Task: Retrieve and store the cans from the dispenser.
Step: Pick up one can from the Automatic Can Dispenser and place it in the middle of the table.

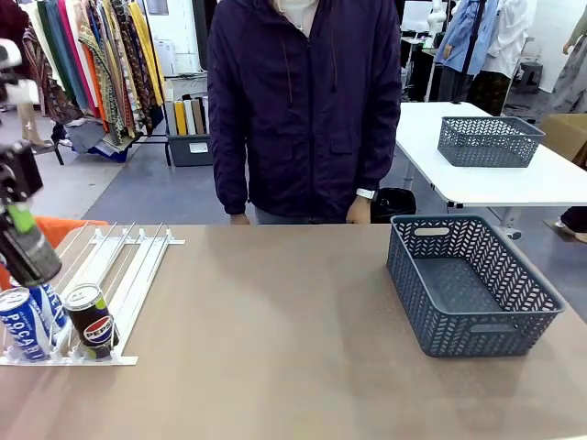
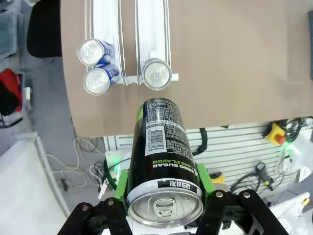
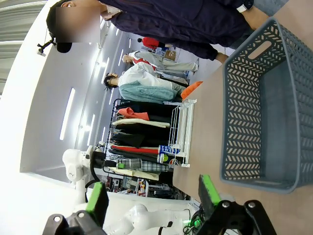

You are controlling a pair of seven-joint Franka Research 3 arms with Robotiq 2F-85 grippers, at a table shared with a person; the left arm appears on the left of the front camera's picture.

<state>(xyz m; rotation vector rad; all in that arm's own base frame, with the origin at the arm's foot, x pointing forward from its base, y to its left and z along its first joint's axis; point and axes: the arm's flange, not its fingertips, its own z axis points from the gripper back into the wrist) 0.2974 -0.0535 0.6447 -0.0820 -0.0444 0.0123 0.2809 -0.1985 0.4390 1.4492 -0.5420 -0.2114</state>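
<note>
**A:** What was the left gripper (image 2: 161,177) doing?

**B:** It was clenched on a slim black-and-green aluminium drink can (image 2: 161,139). The green pads (image 2: 203,177) pressed on either side just below the silver top, which faced the wrist camera. The can lay along the fingers, with its base pointing down towards the brown surface (image 1: 275,357).

**A:** And where did that put the can?

**B:** At the far left of the front view, tilted and held up in the air over the near end of the flat white sloped rack of wire and plastic rails (image 1: 138,261). Whether it overhung the rack's left lanes or the edge of the surface, I could not tell.

**A:** What else sat in that rack?

**B:** Three cans, all at its low near end against the front stop. Two blue-and-white "POCARI" cans (image 1: 23,323) stood one behind the other in the leftmost filled lane. A black Pepsi can (image 1: 89,321) stood just beside them in the next lane to the right.

**A:** The right gripper (image 3: 152,196)?

**B:** Released — its green-padded fingers stood wide apart with nothing between them. Its wrist camera looked across the surface at the dark grey lattice plastic basket (image 1: 472,284), which sat on the right side, well apart from the rack.

**A:** Anyone at the far side?

**B:** A person in a dark zipped jacket (image 1: 303,101) stood at the far edge, arms hanging, hands at the surface's rim.
</note>
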